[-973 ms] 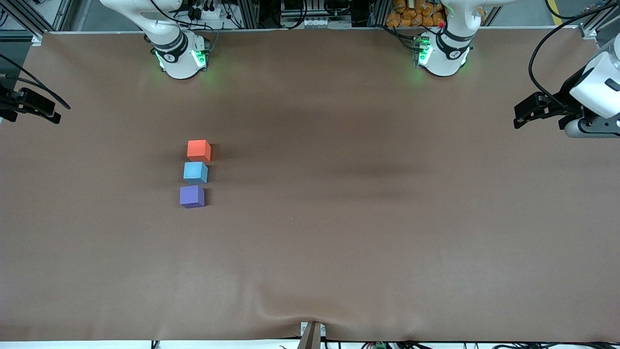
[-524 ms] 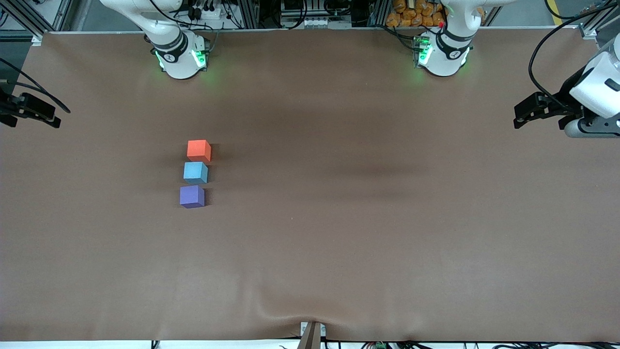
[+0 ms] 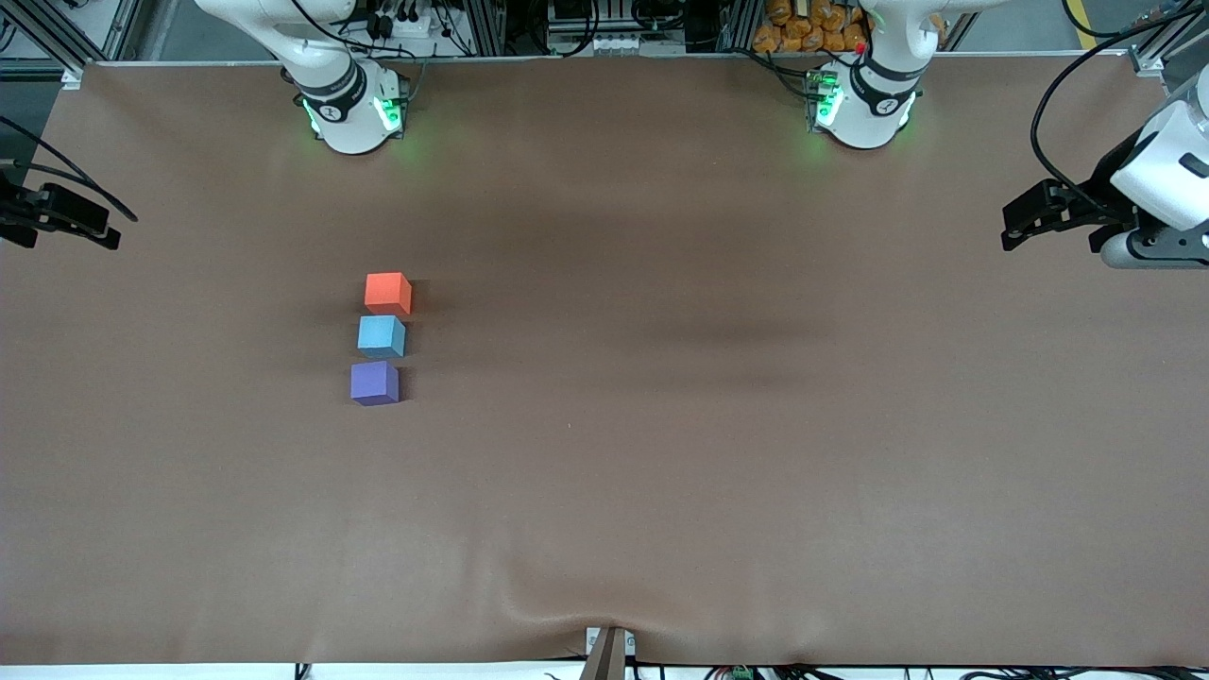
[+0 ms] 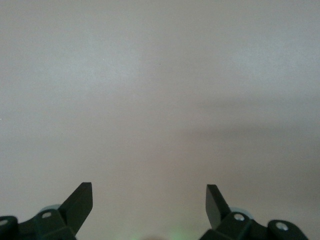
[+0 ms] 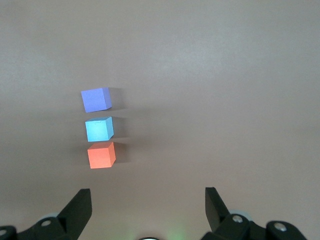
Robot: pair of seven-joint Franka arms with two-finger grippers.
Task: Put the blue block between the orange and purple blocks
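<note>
The orange block (image 3: 388,293), the blue block (image 3: 382,336) and the purple block (image 3: 375,382) stand in a short line on the brown table, toward the right arm's end. The blue block sits between the other two: orange is farther from the front camera, purple nearer, with small gaps. The right wrist view shows the same line: purple (image 5: 96,99), blue (image 5: 98,129), orange (image 5: 101,155). My right gripper (image 3: 94,225) (image 5: 147,192) is open and empty, up at the table's end, away from the blocks. My left gripper (image 3: 1025,219) (image 4: 149,187) is open and empty, waiting at its own end.
The brown table cover (image 3: 661,425) has a ripple at its front edge (image 3: 604,623). The two arm bases (image 3: 351,113) (image 3: 861,104) stand along the edge farthest from the front camera. The left wrist view shows only bare cover (image 4: 160,100).
My right gripper has barely moved. The blocks and the left arm have not moved.
</note>
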